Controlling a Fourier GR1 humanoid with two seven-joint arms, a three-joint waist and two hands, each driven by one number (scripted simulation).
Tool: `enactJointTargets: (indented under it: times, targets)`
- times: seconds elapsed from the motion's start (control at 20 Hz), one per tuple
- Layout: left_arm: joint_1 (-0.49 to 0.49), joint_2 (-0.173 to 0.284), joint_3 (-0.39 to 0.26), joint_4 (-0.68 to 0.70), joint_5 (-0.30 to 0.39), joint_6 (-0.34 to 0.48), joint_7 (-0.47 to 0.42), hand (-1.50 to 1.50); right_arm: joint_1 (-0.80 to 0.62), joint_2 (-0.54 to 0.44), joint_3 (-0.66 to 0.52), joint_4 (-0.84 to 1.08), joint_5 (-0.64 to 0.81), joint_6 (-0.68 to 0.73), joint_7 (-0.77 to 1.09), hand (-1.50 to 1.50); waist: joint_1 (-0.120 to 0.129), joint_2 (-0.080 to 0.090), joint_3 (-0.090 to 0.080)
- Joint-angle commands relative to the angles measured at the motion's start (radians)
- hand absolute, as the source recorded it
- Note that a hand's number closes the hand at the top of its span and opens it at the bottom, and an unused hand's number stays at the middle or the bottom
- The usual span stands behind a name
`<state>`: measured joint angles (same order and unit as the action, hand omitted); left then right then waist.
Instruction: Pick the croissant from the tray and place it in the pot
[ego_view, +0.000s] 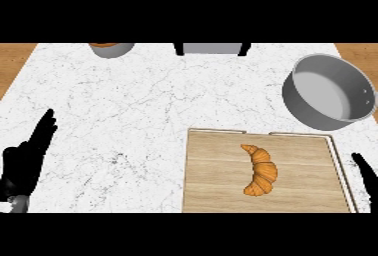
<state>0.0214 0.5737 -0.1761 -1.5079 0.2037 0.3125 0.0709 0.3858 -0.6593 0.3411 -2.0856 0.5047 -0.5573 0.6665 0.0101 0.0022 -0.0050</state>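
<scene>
Right robot hand (364, 170) shows only straight fingers at the tray's (221, 200) right edge, holding nothing. Croissant (260, 171) lies mid-tray, pot (310, 107) far right. Likely light, flaky and crushable, so grasp its thick middle gently.

Colours on the counter

Golden-orange croissant (260, 171) on a pale wooden tray (214, 190); grey pot (328, 92) with a lighter inside; white counter (148, 100) veined in grey marble; black hands, left (26, 160) and right (367, 175).

Bare counter (148, 100) between tray (214, 190), pot (325, 92).
</scene>
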Motion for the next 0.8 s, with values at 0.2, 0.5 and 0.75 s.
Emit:
enactJointTargets:
  times: [0.2,0.5,0.75]
  targets:
    - [-0.044,-0.005,-0.001,0.023,-0.003,-0.032,0.009,0.0,-0.271,-0.051,0.068,0.02,-0.113,0.409,0.422,-1.5,0.047,0.014,0.001]
    - [-0.037,-0.046,-0.024,0.007,-0.042,0.0,0.018,0.0,-0.487,0.026,0.103,0.077,-0.299,0.597,0.611,-1.5,0.026,0.005,0.003]
    - [-0.014,-0.011,0.04,0.026,-0.001,-0.061,-0.012,0.0,-0.634,0.135,0.16,0.226,-0.309,0.624,0.672,-1.5,0.02,0.001,0.003]
